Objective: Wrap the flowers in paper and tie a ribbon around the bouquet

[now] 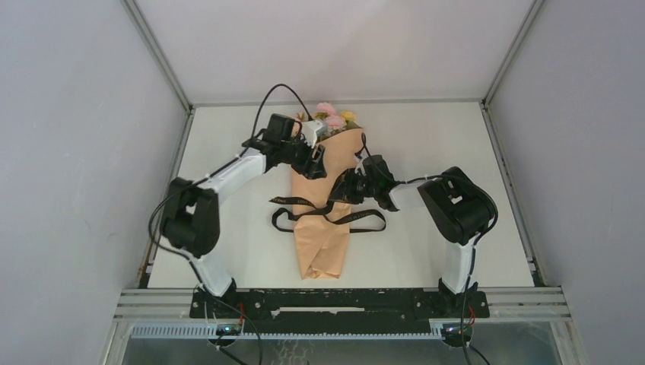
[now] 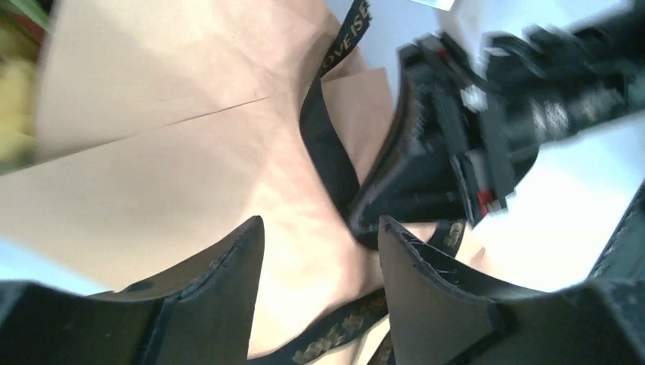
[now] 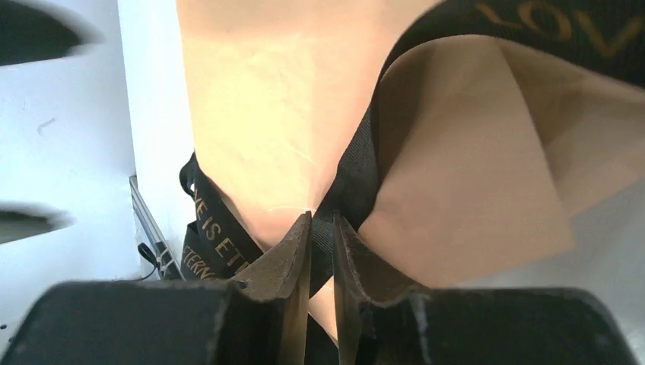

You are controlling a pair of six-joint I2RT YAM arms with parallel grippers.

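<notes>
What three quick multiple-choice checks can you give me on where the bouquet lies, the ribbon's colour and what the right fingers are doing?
1. On the table, the flowers of the bouquet point toward: A the near edge; B the far edge; C the left edge.
2. The ribbon is: A red; B white; C black with gold lettering.
3. The right fingers are: A shut on the ribbon; B wide open in the air; C shut on a stem.
Answers: 1 B, since the blooms lie at the far end in the top view. 2 C, since gold letters show on black in both wrist views. 3 A, since the right wrist view shows the ribbon pinched between them.
</notes>
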